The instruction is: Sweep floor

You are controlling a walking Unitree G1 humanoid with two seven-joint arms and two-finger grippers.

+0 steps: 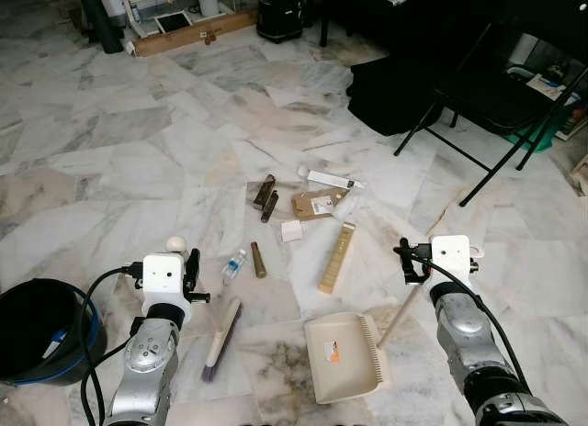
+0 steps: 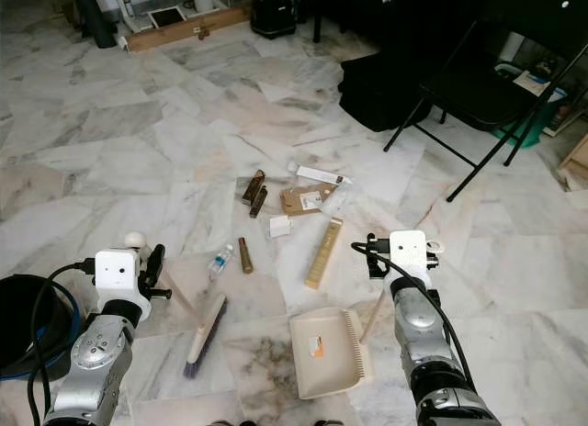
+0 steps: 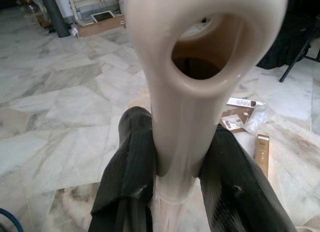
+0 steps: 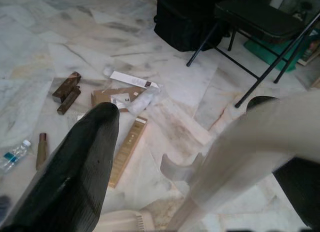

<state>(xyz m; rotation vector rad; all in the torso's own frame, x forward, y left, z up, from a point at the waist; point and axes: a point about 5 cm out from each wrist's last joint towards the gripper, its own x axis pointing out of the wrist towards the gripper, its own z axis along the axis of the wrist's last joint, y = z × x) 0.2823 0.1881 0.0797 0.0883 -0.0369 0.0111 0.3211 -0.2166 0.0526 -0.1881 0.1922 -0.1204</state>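
My left gripper [image 1: 194,277] is shut on the cream handle [image 3: 192,92] of a hand brush, whose bristle head [image 1: 220,340] lies on the marble floor. To the right, a cream dustpan [image 1: 342,357] rests flat on the floor. Its long handle [image 4: 250,147] slants up between the fingers of my right gripper [image 1: 408,261]. One finger [image 4: 80,172] stands apart from the handle, so that gripper is open. Litter lies ahead: a small bottle [image 1: 234,263], a brown tube [image 1: 258,259], a wooden strip [image 1: 336,257], cardboard [image 1: 317,204], a white box [image 1: 331,180] and dark brown pieces [image 1: 265,195].
A black bucket [image 1: 37,330] sits at my left side. A black folding chair [image 1: 496,86] and a black bag [image 1: 395,91] stand at the back right. A wooden crate [image 1: 193,29] and a black bin [image 1: 280,13] are along the far wall.
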